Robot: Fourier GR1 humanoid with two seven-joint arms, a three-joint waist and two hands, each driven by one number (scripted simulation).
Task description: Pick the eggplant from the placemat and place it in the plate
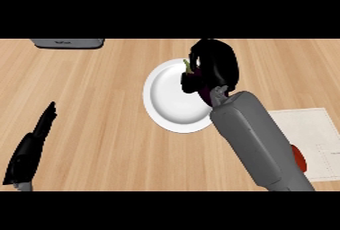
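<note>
The right hand (218,60) is over the far right side of the plate (166,105). Its black fingers curl round the eggplant (192,83), so it is holding it. The dark purple eggplant hangs over the plate's right part, with its green stem pointing up. I cannot tell if it touches the plate. The white plate sits on the wooden surface (100,90). The pale placemat (312,128) lies to the right of the plate, with a red thing (301,161) on it. Far left of the plate, the left hand (30,148) rests with straight fingers. A grey box (66,43) sits up and left of the plate.
</note>
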